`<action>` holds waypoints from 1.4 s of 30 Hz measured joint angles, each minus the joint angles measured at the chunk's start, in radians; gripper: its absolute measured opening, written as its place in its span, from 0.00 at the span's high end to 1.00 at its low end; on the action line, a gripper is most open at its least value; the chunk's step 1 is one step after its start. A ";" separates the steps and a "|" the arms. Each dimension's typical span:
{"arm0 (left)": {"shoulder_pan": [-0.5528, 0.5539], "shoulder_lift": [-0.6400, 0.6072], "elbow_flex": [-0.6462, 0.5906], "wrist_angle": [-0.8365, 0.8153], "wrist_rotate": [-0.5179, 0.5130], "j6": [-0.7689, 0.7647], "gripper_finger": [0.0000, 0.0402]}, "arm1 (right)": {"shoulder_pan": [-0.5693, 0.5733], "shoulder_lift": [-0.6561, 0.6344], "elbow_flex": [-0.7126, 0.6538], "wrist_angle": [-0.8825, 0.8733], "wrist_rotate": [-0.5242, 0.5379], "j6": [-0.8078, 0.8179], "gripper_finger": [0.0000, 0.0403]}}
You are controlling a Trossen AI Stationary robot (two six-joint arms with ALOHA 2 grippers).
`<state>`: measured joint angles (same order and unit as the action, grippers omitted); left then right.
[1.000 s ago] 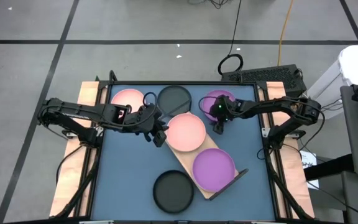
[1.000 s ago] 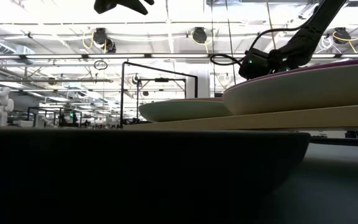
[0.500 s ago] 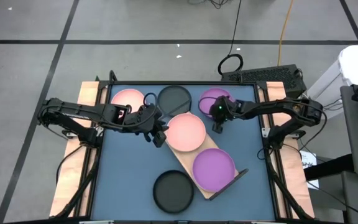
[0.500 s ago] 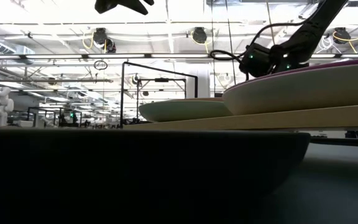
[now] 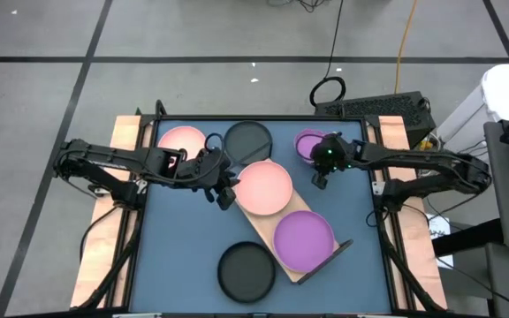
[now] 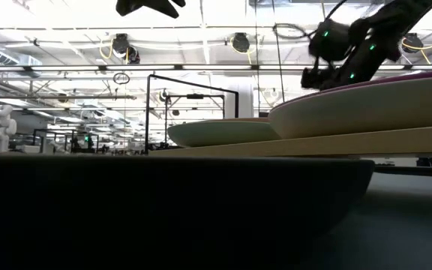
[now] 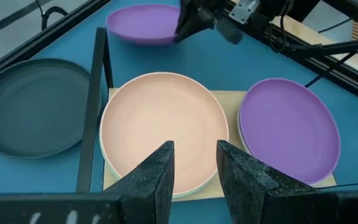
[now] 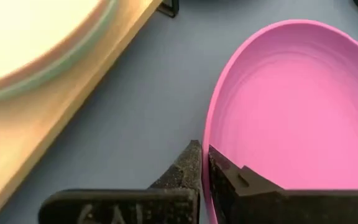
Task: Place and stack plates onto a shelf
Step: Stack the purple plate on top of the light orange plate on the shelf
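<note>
Plates look stiff, light and slick, best pinched at the raised rim. Right gripper (image 5: 318,179) is clamped on the purple plate (image 5: 307,144) near the table's far edge; left gripper (image 5: 226,196) hovers parted beside the shelf (image 5: 263,237).

6 plates visible: 2 pink (image 5: 182,139) (image 5: 265,187), 2 purple (image 5: 309,144) (image 5: 303,239), 2 black (image 5: 247,139) (image 5: 246,271). 1 shelf (image 5: 263,231). 2 grippers (image 5: 226,193) (image 5: 319,180).

Matt plates (image 5: 265,187); pale wooden shelf (image 5: 263,231).
</note>
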<state>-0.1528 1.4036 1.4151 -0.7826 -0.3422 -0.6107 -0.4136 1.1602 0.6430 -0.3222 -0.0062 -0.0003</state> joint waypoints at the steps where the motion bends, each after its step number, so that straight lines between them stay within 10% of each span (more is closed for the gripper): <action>1: 0.000 0.000 0.000 0.000 0.000 0.006 0.69 | 0.007 -0.027 0.000 -0.014 0.010 0.015 1.00; 16: 0.000 0.000 0.000 -0.008 0.000 0.031 0.69 | 0.180 -0.237 0.113 -0.192 0.064 0.329 1.00; 42: -0.198 0.000 0.000 -0.176 0.001 -0.262 0.69 | 0.547 0.066 0.656 -0.459 0.211 0.381 1.00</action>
<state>-0.3512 1.4036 1.4151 -0.9588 -0.3412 -0.8728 0.1335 1.2261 1.2987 -0.7809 0.2049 0.3809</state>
